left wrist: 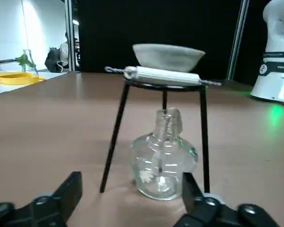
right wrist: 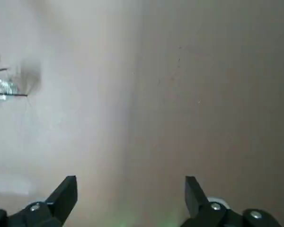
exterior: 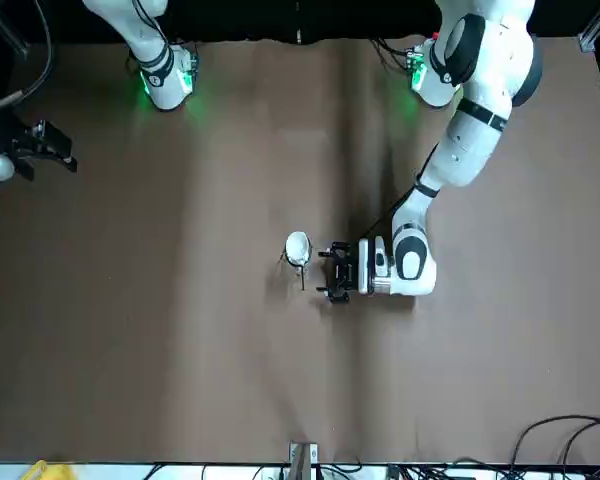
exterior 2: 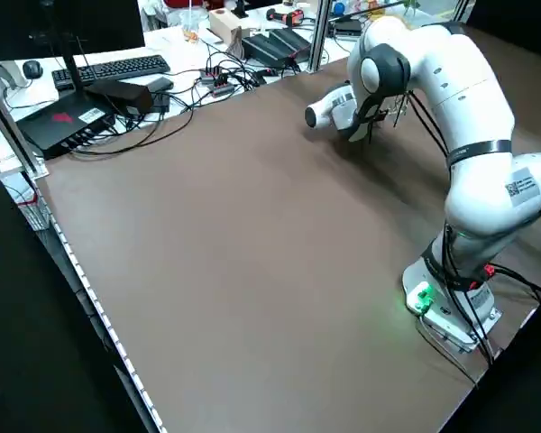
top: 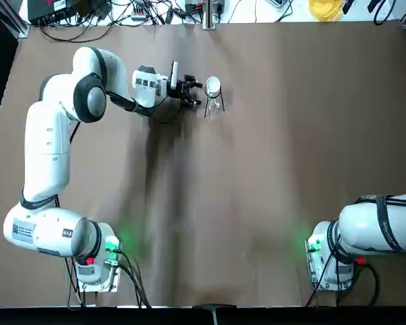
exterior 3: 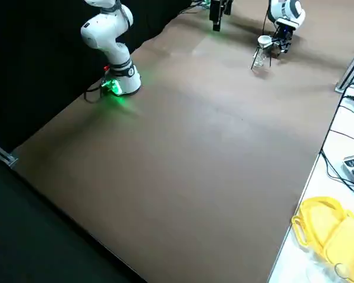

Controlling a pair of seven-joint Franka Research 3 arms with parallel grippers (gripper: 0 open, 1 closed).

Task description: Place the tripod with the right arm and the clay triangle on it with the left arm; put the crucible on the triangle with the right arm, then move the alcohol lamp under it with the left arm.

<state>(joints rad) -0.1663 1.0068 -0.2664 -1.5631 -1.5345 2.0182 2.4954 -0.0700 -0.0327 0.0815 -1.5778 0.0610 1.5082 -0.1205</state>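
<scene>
Left wrist view: open left fingers (left wrist: 62,194) stand apart before the alcohol lamp (left wrist: 164,163), under the tripod (left wrist: 119,116).

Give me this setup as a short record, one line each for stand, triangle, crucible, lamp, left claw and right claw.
stand: black tripod, upright on the table
triangle: clay triangle, lying on the tripod's ring
crucible: white crucible, resting on the triangle
lamp: clear glass alcohol lamp, under the ring between the legs
left claw: open, beside the tripod, holding nothing
right claw: open, empty, away from the tripod
</scene>
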